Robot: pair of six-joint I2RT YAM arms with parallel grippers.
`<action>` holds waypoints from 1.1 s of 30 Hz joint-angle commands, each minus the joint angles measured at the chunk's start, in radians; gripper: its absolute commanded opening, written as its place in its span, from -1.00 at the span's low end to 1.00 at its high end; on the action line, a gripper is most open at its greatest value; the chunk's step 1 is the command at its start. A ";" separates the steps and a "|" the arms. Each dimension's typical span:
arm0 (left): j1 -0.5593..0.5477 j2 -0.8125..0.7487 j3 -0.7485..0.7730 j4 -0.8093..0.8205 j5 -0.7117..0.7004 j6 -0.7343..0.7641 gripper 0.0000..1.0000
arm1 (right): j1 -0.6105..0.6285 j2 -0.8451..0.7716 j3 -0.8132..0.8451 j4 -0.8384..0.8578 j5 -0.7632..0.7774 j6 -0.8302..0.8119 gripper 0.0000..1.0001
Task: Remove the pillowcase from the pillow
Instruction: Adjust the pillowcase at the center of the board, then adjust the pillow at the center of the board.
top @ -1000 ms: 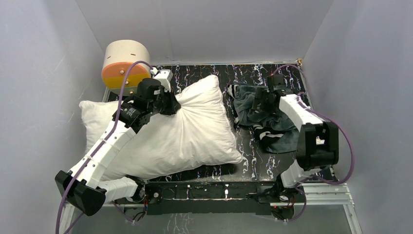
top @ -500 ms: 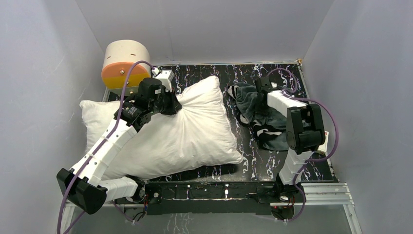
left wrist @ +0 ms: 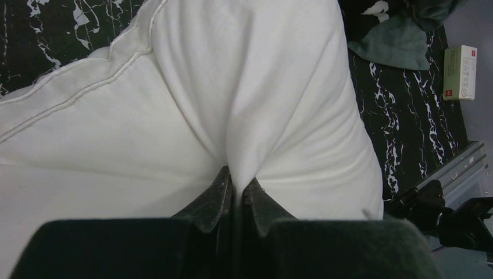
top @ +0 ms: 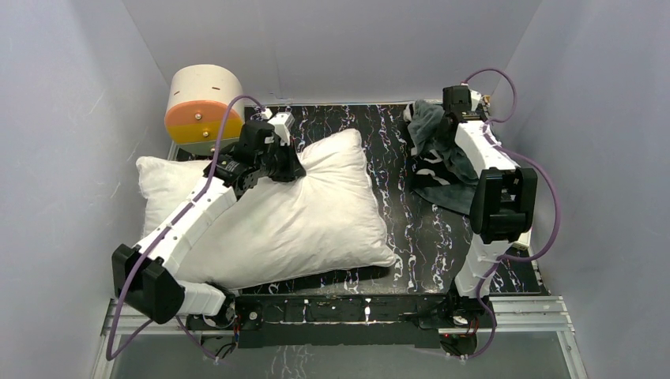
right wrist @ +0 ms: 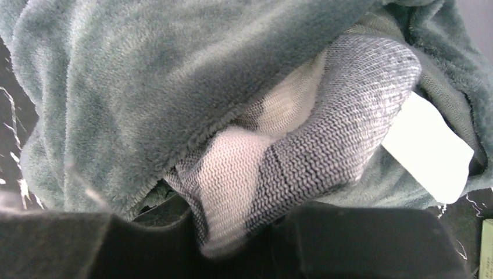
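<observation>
The black, white-veined desk (top: 411, 229) carries everything we see. Most of its left half is taken by the pillow (top: 292, 229), a plump white cushion lying bare and slanted, one corner pointing far toward the middle of the desk and its near right corner close to the near edge.

The pillowcase (top: 430, 154) is off the pillow and well apart from it, bunched in a heap at the far right of the desk. Its grey-green plush side is mostly outward, with patches of black-and-white stripe showing. The upper part of the heap is drawn up toward the far right corner.

At the far left stands a cream-and-orange cylinder (top: 201, 99), just beyond the pillow's far edge.

The left hand (left wrist: 235, 195) sits on the far part of the pillow. Its fingers are pressed nearly together, pinching a raised pleat of the white fabric. The right hand (right wrist: 232, 238) has a striped fold of the pillowcase gathered between its fingers, the plush side draped over it from above.

From the left wrist we also see a small white-and-green box (left wrist: 460, 72) lying on the desk beyond the pillowcase. A white label (right wrist: 427, 148) sticks out of the folds of the pillowcase.
</observation>
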 commanded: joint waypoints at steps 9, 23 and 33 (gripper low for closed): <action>-0.083 0.189 0.149 0.123 0.193 -0.078 -1.00 | -0.012 -0.113 -0.018 -0.074 -0.021 -0.040 -0.09; -0.087 0.074 0.167 0.006 -0.036 0.034 0.74 | -0.006 -0.433 -0.308 0.017 -0.637 0.003 0.77; -0.080 -0.164 0.108 -0.194 -0.669 0.080 0.97 | 0.280 -0.503 -0.692 0.285 -1.046 0.123 0.89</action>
